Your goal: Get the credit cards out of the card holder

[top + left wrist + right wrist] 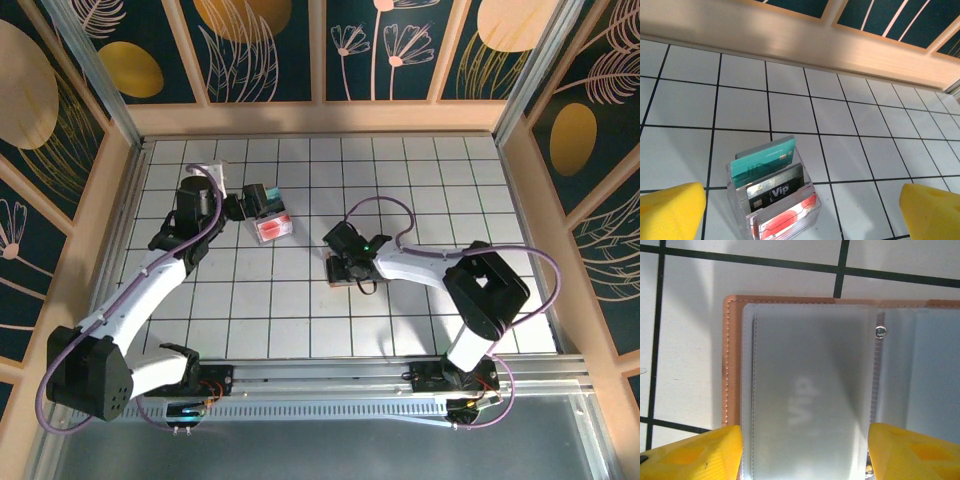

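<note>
Salmon-tan card holder lies open under the parted right fingers — the left fingers, spread wide, flank a clear card stand.

Clear rack holds teal card, Vip card, red card; fingers apart.
</note>
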You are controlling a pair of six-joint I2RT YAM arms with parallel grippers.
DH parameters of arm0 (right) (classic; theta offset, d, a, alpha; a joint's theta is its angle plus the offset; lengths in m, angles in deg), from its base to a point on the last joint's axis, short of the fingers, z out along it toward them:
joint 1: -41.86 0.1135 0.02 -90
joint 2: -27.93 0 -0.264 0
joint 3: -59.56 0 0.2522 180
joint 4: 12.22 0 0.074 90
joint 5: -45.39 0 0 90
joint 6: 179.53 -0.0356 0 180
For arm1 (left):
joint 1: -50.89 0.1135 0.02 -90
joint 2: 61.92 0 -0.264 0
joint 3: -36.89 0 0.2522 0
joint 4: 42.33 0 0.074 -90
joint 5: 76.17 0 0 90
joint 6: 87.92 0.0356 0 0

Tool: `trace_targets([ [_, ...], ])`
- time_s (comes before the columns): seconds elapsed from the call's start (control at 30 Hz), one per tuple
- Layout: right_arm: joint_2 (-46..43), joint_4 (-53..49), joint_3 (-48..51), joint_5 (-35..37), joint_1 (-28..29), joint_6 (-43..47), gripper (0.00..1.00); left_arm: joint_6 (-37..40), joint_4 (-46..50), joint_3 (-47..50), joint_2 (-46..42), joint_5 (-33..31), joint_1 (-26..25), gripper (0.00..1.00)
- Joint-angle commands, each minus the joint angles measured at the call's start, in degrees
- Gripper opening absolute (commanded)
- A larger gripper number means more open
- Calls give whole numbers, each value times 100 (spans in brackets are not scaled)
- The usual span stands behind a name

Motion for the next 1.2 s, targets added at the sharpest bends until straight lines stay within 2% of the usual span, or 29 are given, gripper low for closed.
trace_targets([
  [0.0,184,100,-74,-80,29,16,67,-382,-548,184,-256,-64,31,99],
  [0.37,-3,485,203,-760,20,-2,46,-360,-994,575,-614,322,10,99],
  [0.5,-214,520,302,-893,26,-44,43,-279,-1021,783,-811,18,-256,99],
  [0.57,-280,390,301,-699,28,-86,44,-150,-930,826,-869,-439,-562,99],
  [0.67,-276,104,224,-246,29,-159,46,-175,-997,928,-878,-770,-865,99],
  [1.03,-317,-325,-1,665,33,-362,46,-454,-1294,1090,-750,-922,-896,99],
  [1.17,-377,-521,-12,895,6,-397,40,-388,-1286,1102,-700,-1028,-963,99],
])
